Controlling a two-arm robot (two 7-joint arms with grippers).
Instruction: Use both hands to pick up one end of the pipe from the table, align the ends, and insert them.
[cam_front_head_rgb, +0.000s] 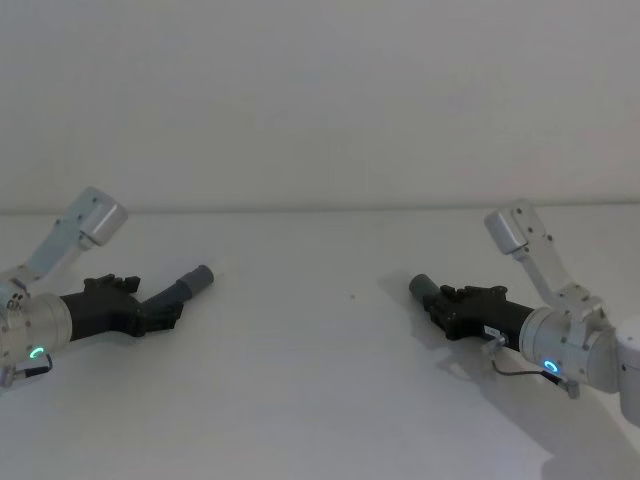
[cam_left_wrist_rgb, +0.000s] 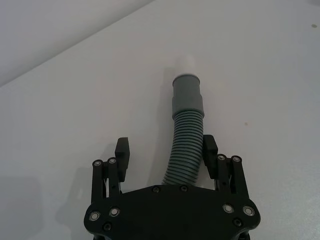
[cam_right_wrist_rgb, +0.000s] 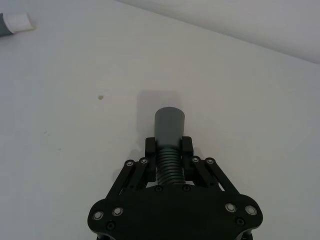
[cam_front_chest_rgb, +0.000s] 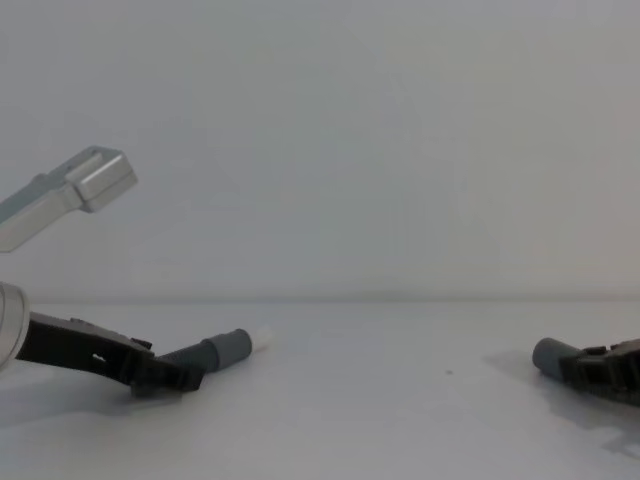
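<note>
Two pieces of dark grey corrugated pipe are on the white table (cam_front_head_rgb: 320, 400). The left piece (cam_left_wrist_rgb: 186, 150) ends in a grey cuff (cam_left_wrist_rgb: 187, 95) with a white tip (cam_left_wrist_rgb: 186, 62). It lies between the fingers of my left gripper (cam_left_wrist_rgb: 166, 149), which is open, and rests close against one finger (cam_left_wrist_rgb: 209, 147). In the head view this cuff (cam_front_head_rgb: 197, 279) points away from the left gripper (cam_front_head_rgb: 165, 305). My right gripper (cam_right_wrist_rgb: 169, 145) is shut on the other piece just behind its plain grey sleeve (cam_right_wrist_rgb: 170, 122). That sleeve (cam_front_head_rgb: 422, 287) points toward the table's middle.
A wide stretch of bare table lies between the two pieces. A pale wall stands behind the table's far edge (cam_front_head_rgb: 320, 210). In the right wrist view the left piece's white tip (cam_right_wrist_rgb: 17, 21) shows far off. A small dark speck (cam_front_head_rgb: 352, 295) marks the table.
</note>
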